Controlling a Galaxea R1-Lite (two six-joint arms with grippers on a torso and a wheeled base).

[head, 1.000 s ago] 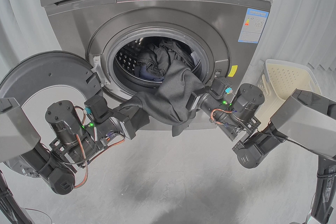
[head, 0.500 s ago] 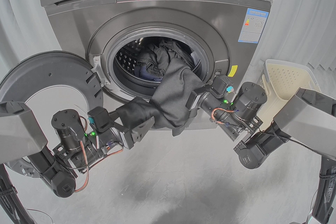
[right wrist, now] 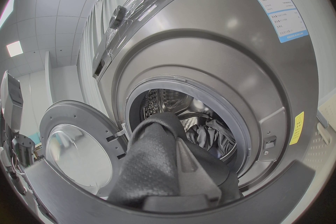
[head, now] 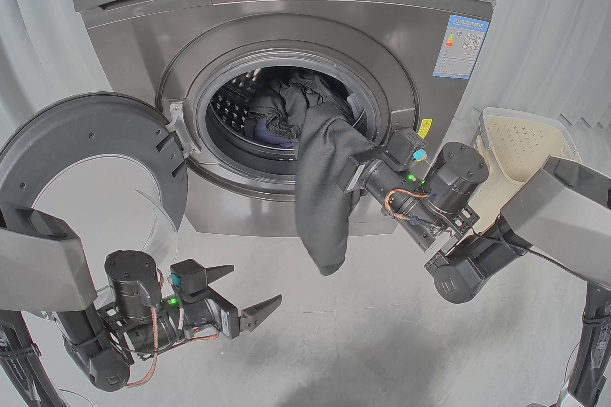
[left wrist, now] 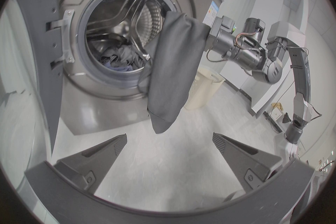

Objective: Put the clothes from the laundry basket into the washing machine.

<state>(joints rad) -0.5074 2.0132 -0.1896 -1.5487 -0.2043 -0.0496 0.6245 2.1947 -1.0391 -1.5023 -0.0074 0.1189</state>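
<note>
A dark grey garment (head: 324,186) hangs out of the washing machine (head: 407,46) drum and down its front toward the floor. My right gripper (head: 349,172) is shut on the garment's right side at the lower right of the drum opening. The right wrist view shows the garment (right wrist: 154,161) bunched over the right gripper (right wrist: 168,154). My left gripper (head: 254,284) is open with nothing in it, low over the floor in front of the machine's left part. Its fingers (left wrist: 101,151) point at the hanging garment (left wrist: 175,60). More dark clothes (head: 280,106) lie inside the drum.
The round door (head: 89,135) stands swung open to the left of the drum. A cream laundry basket (head: 528,135) stands right of the machine, behind my right arm. Grey floor (head: 356,325) spreads in front of the machine.
My left gripper has let go of the garment, opened, and dropped down and back toward the floor. The garment's left part has fallen and now hangs straight. My right gripper rose slightly.
</note>
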